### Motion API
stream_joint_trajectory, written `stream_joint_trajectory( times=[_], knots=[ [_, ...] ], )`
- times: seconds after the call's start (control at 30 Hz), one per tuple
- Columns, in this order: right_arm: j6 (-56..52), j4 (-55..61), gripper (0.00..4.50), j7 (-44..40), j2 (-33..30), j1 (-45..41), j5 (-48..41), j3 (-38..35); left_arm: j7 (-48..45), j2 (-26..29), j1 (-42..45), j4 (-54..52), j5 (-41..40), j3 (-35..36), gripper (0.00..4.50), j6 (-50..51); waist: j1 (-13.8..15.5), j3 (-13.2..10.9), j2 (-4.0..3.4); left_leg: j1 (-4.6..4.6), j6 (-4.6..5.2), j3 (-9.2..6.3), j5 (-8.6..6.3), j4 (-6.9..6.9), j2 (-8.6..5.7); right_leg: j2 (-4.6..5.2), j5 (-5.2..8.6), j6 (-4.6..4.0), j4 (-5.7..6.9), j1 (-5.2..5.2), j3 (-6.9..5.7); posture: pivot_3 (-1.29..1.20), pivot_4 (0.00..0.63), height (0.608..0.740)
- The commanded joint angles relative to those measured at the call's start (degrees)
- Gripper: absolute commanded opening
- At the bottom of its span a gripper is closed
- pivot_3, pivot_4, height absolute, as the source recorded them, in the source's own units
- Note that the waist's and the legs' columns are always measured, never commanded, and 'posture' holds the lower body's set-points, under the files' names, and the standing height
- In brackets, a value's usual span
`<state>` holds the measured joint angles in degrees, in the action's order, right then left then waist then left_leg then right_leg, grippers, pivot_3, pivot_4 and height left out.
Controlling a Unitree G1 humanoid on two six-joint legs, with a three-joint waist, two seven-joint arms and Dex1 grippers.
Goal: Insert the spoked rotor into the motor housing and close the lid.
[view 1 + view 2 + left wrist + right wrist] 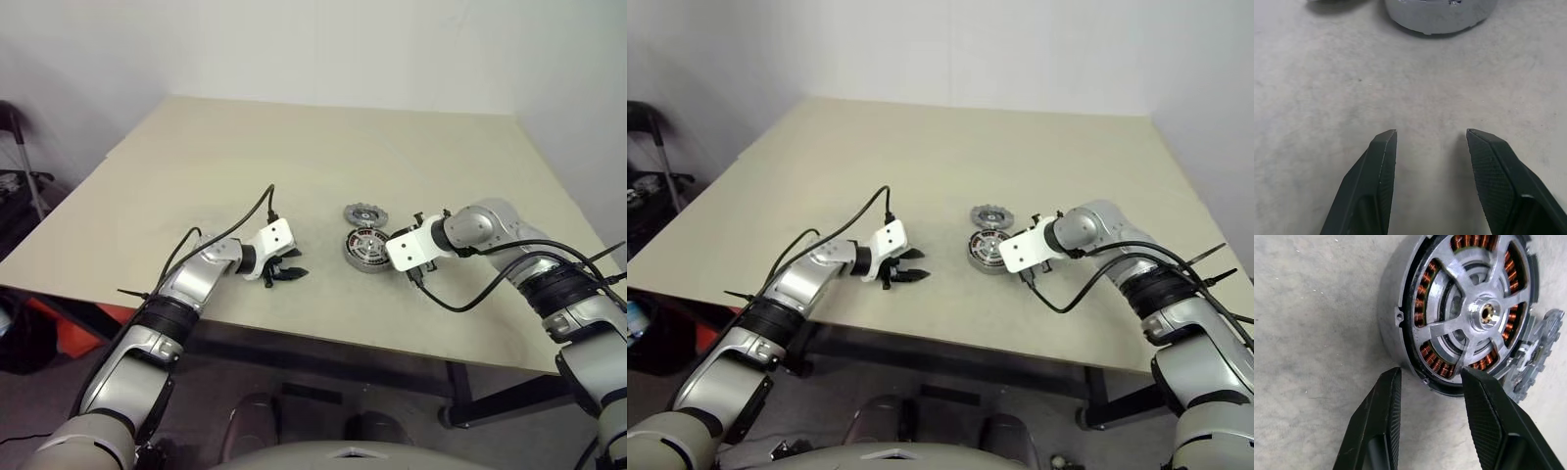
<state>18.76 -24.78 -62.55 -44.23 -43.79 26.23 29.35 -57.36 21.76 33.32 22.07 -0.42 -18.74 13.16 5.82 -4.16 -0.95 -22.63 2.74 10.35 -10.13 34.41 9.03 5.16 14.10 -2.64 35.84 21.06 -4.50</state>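
Now spoked rotor (1469,313) flat inside motor housing (1396,318), hub upward

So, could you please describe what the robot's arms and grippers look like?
Both arms are silver-grey metal with black bands at the joints and loose black cables. Each wrist carries a white block with small dark dots. The left gripper and right gripper have two black, wedge-shaped fingers with textured pads.

We see a pale beige surface (294,147) carrying the motor housing (366,249), which lies flat with the spoked rotor (1474,308) seated inside it over the copper winding. Just behind the housing, touching its rim, the lid (364,214) lies flat.
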Motion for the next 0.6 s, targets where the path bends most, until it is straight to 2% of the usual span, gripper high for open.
stream_joint_trajectory(
  times=[0.03, 0.4, 0.6],
  knots=[
    [1.8, -4.3, 1.9, 2.4, 1.9, -2.8, 1.9, 0.1, -0.1, -0.3, 0.6, -2.0, 0.1, 0.1, 2.4, -0.2, -0.6, 0.0, 0.0, 0.0, 0.0, 0.0, 0.0, 0.0, 0.0, 0.0, 0.0, 0.0, 0.0, 0.01, 0.0, 0.0, 0.0, 0.74],
    [5.9, -7.5, 1.9, 2.3, 4.5, -5.1, 3.3, 0.3, 1.0, -0.4, -0.1, -1.5, 0.5, 0.4, 2.4, 0.3, -0.7, 0.0, 0.0, 0.06, -0.02, 0.01, 0.01, 0.0, 0.04, -0.03, -0.02, -0.03, 0.04, -0.01, 0.01, 0.0, 0.0, 0.74],
    [5.3, -2.4, 1.9, -0.3, 4.9, -4.1, 1.5, -0.5, 1.4, -0.5, 0.0, -0.7, 0.7, 0.4, 2.4, 0.2, -0.7, 0.0, 0.0, 0.08, -0.07, 0.01, 0.04, 0.01, 0.13, -0.12, -0.04, -0.07, 0.04, -0.02, 0.01, 0.0, 0.0, 0.74]
  ],
)
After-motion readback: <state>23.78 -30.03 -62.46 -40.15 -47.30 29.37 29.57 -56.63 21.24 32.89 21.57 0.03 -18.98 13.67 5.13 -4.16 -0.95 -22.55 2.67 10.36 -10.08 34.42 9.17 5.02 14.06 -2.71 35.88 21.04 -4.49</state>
